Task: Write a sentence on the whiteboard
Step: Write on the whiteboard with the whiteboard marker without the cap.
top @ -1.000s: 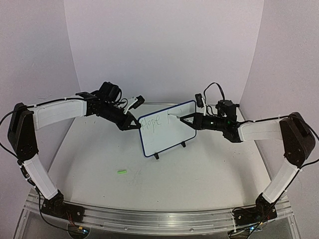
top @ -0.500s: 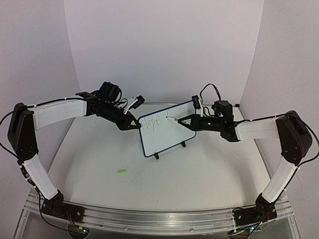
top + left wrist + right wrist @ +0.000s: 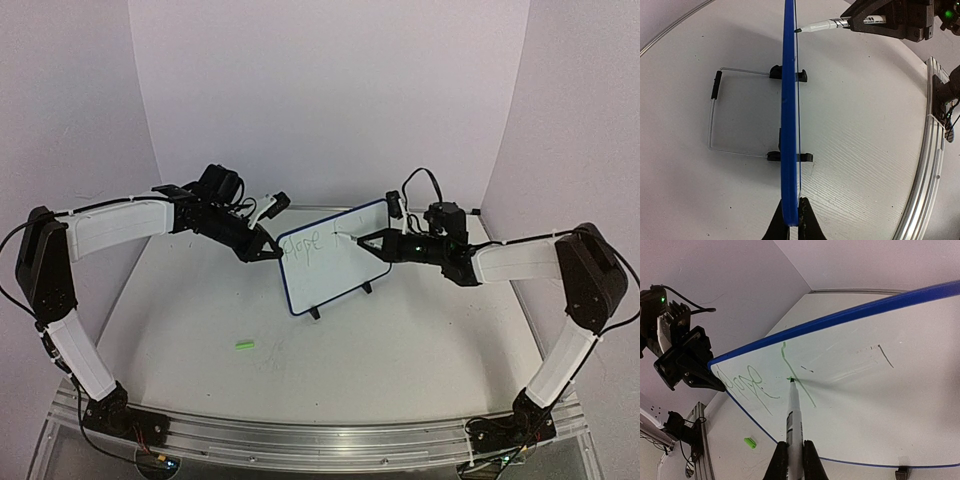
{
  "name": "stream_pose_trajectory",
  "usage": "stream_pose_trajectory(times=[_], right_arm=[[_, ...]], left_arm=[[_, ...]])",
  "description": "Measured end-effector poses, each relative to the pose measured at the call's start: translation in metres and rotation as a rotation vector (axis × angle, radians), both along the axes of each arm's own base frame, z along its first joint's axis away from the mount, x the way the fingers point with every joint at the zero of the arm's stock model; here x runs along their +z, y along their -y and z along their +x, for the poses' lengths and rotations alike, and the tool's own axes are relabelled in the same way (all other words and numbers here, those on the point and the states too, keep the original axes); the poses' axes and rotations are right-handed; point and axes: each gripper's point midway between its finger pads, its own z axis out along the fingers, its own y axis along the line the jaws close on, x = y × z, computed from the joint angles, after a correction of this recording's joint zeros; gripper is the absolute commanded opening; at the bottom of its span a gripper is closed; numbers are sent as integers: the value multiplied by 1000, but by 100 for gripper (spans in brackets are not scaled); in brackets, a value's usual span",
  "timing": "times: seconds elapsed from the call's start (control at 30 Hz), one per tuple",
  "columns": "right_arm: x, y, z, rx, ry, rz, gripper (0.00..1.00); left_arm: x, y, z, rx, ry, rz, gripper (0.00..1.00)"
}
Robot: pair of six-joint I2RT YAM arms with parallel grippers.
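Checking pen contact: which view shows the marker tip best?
Right wrist: the marker tip is close up, on the whiteboard face among green strokes. Left wrist shows it side-on, the whiteboard edge-on. Top external: tiny.

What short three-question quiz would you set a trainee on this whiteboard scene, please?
1. True or false: the left claw is shut on the edge of the small white rectangular whiteboard with a dark blue rim.
2. The right claw grips: A a sponge; B a slim white marker pen; C nothing.
3. Fill in: the small green piece lies on the white ____.
Key: 1 true; 2 B; 3 table.
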Motion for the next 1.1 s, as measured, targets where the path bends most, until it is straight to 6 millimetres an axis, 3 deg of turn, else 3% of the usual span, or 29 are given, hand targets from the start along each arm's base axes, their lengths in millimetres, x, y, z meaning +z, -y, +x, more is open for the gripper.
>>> stream_pose_trajectory(times=[0.43,0.77,1.1], right_arm=[[5,6,4,-48,16,-7,0],[12,21,-7,-58,16,13,0],[12,18,-5,-17,-18,50,0]], left_arm=[[0,0,0,0,0,0,0],[0,0,0,-1,0,1,0],[0,0,0,-1,0,1,0]])
